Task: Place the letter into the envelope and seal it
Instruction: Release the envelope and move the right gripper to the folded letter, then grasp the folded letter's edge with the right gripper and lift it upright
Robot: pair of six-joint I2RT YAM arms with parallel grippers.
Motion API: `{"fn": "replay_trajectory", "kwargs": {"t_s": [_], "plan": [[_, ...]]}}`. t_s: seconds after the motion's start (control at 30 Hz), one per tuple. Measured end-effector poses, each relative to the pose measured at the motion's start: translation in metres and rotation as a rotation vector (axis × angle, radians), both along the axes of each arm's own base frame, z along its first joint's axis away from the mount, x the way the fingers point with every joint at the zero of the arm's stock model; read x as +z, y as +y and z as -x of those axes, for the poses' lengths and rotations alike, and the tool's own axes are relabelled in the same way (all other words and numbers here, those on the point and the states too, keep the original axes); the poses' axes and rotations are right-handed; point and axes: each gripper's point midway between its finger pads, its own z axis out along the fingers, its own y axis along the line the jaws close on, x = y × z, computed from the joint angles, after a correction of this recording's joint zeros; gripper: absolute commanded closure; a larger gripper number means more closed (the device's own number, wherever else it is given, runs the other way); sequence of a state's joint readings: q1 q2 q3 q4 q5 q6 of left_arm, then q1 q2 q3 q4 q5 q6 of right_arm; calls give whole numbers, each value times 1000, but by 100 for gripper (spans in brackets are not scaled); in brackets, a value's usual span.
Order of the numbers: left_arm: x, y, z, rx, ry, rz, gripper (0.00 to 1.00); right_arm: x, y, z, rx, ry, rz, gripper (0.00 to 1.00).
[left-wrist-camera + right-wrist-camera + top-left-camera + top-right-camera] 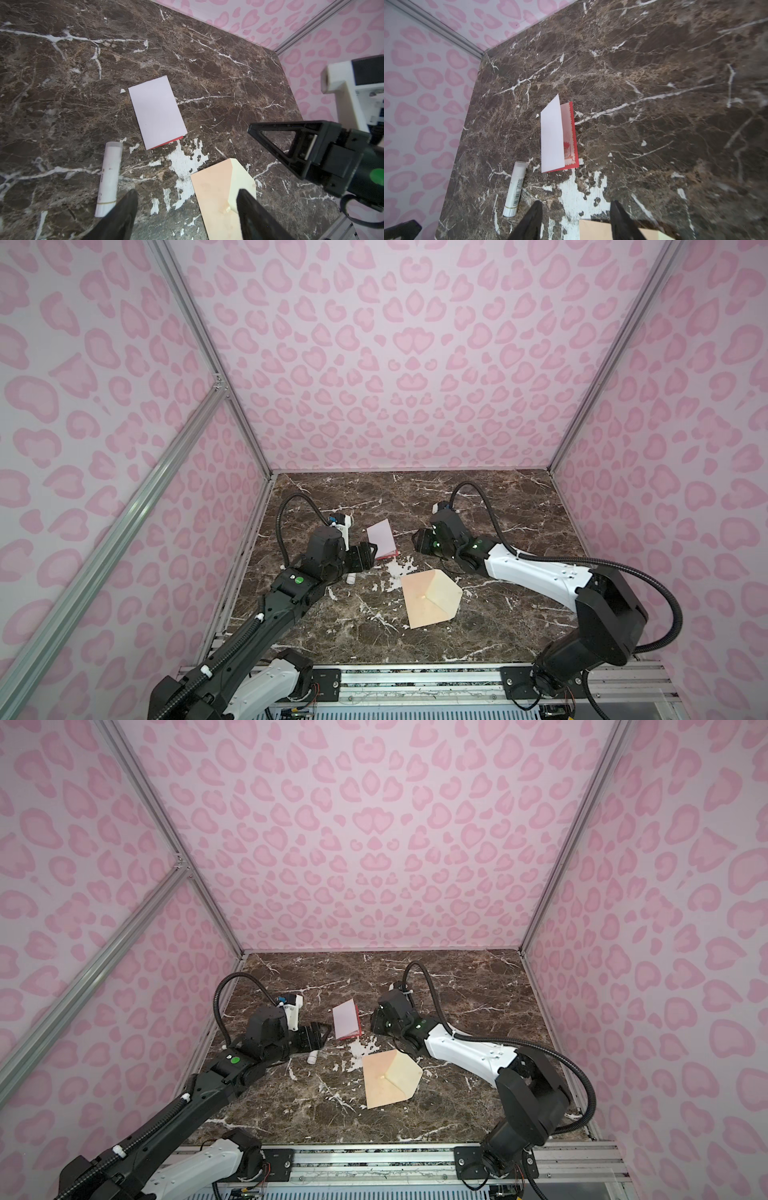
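Both spread, empty: left tool (187, 194), right tool (576, 203) | letter (380, 537) mid-frame on desk (498, 510), envelope (430, 599) lower right, apart | step, likely: reach for letter | next: pinch its lifted edge

This is a robot test cell in a lab, not a lived-in room. Silver aluminium frame bars (124, 514) carry flat wall panels (374, 364) printed with pink heart-like blotches, closing in three sides of a tabletop (415, 497). Its brown marble-look surface is worn to white patches (182, 164) near the middle. Two robot arms, left (282, 605) and right (540, 576), are bolted to a slotted metal rail (415, 680) along the near edge. Black cable hoses (582, 559) and thin loose wires (311, 692) are exposed.
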State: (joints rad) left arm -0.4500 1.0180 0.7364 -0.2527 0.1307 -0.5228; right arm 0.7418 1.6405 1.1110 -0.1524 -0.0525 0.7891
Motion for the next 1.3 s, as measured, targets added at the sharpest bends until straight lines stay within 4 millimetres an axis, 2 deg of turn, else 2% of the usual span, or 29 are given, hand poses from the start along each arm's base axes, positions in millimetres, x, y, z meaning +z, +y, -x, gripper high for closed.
{"fn": "replay_trajectory", "kwargs": {"t_s": [0.17,0.47,0.63,0.77,1.07,1.17,1.3], "plan": [[-3,2,-14,-9,5,18,23,-13,22,-13,90,57,-8,45],[-19,4,-25,-25,34,46,24,-42,42,-37,154,131,6,45],[-23,4,-29,-31,37,65,24,-65,49,-39,181,184,9,46],[-27,4,-31,-35,45,74,24,-74,55,-38,212,209,-4,47],[-38,2,-35,-46,63,100,25,-91,65,-40,248,245,-13,61],[-42,3,-36,-44,72,102,25,-90,70,-45,255,240,-25,65],[-44,6,-37,-38,78,103,25,-89,75,-48,266,240,-43,75]]}}
